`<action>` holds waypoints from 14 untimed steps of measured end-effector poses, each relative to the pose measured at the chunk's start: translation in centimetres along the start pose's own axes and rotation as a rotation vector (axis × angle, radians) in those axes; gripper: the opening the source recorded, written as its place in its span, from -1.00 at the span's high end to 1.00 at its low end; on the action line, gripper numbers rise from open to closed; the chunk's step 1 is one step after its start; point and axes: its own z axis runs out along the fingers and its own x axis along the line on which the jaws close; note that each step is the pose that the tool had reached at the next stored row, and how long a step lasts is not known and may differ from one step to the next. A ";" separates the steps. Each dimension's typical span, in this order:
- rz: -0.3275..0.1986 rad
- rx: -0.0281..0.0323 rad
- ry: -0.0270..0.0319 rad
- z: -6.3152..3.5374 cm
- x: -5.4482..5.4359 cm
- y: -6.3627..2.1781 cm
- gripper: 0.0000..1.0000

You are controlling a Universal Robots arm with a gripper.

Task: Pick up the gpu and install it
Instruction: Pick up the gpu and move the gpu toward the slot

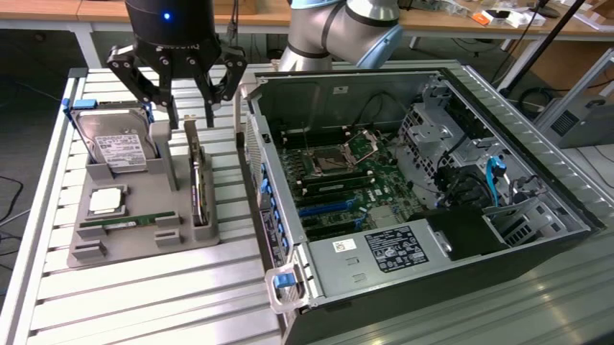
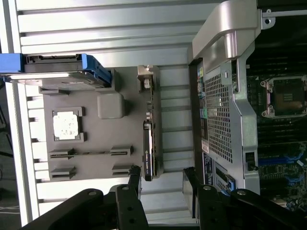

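The step in hand, as I judge it, is the approach for the pick: the gripper (image 1: 192, 115) hangs above the gpu (image 1: 198, 180), which stands on its long edge in a slot of the grey holder (image 1: 144, 241), just beside the case (image 1: 251, 136) and apart from the hard drive (image 1: 115, 144). The claw is part open, fingers apart with nothing between them. To do it well, the fingers should meet the thin board one on each face, squarely across it and not along it; in the wrist view they straddle the card's line, which looks right; a grip clear of the slot walls seems safest, since a skewed closing could tip or bend the card. The arm reaches in from above, wrist upright, gripper pointing straight down at the holder, well clear of the card.
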 end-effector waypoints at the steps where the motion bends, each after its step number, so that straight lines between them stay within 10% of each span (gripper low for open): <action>1: 0.000 0.0003 0.0000 0.02 0.0 0.00 0.04; 14: 0.000 0.0047 -0.0003 0.30 0.0 0.00 0.04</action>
